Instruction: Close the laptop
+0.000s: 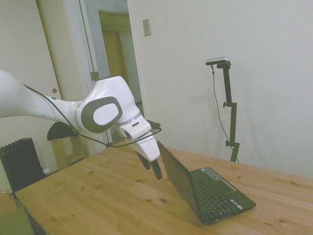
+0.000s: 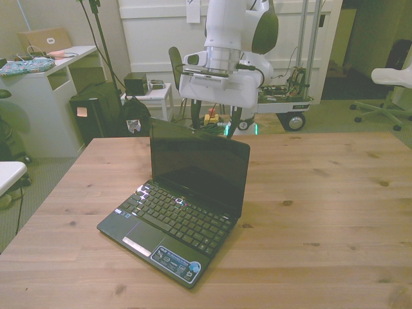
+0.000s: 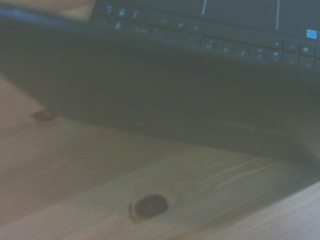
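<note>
The small black open laptop (image 2: 183, 206) is sitting left of centre in the front view, on the wooden table (image 2: 322, 212). The white two-finger gripper (image 1: 151, 168) is hanging just behind the lid's top edge, fingers spread apart and holding nothing. Pushing low on the lid risks sliding the whole machine forward rather than folding it; a fast push could slam the screen.

Glossy-screened laptop (image 2: 193, 187), knotty wooden table (image 2: 322, 212)

A wooden table (image 2: 335, 193) (knotty planks) carries an open black laptop (image 2: 177, 215).
</note>
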Controlling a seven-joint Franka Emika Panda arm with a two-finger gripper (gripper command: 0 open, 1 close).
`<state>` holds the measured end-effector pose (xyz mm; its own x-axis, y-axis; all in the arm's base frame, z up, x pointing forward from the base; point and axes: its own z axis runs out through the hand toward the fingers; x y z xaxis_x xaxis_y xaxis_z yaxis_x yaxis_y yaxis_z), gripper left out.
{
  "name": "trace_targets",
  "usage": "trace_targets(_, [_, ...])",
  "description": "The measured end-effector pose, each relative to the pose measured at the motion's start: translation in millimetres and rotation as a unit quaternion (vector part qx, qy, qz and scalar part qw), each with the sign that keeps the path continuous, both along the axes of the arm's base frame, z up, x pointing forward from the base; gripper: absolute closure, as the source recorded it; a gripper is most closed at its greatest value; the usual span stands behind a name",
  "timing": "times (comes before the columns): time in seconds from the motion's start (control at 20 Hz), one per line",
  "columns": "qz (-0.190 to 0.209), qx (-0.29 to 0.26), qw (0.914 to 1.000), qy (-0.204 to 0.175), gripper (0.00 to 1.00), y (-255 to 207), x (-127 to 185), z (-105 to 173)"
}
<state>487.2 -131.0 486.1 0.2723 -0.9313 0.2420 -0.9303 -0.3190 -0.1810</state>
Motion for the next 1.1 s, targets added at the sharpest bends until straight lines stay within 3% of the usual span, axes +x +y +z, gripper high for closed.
trace_targets(0.15, [-0.037,-0.002,0.9993,-0.002,0.00,-4.6,11.1,-5.8])
trace_targets(0.2, [-0.044,-0.002,0.9990,-0.002,1.00,-7.0,14.3,-6.4])
trace_targets(1.1, [-0.058,-0.002,0.9982,-0.014,1.00,-12.8,26.2,7.4])
